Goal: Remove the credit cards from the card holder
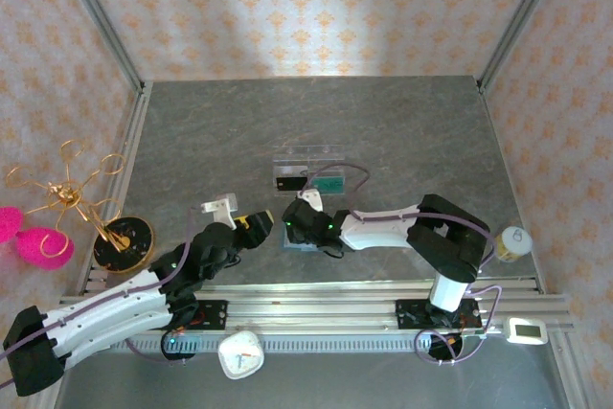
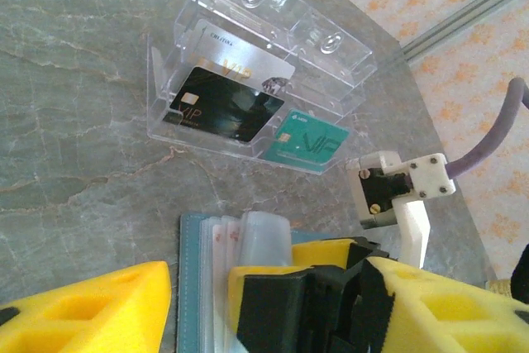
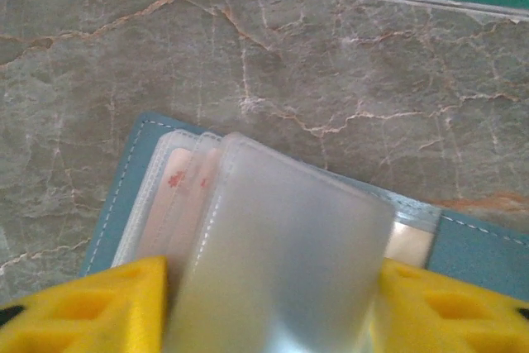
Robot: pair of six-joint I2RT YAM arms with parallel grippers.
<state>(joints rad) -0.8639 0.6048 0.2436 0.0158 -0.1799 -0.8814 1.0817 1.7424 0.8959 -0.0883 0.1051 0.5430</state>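
While the top view puts the flat teal-blue folding card holder (image 1: 293, 245) on the grey stone-look table (image 1: 402, 131), the left wrist shows the left claw (image 2: 198, 287) parted over it. Right wrist: the right claw (image 3: 273, 287) brackets a clear plastic sleeve (image 3: 281, 229), grip unclear. Since that sleeve is bound in, a tug could drag the holder along.

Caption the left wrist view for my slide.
Clear tray holding a silver card, a black card and a teal card; open card holder nearer on the grey table.
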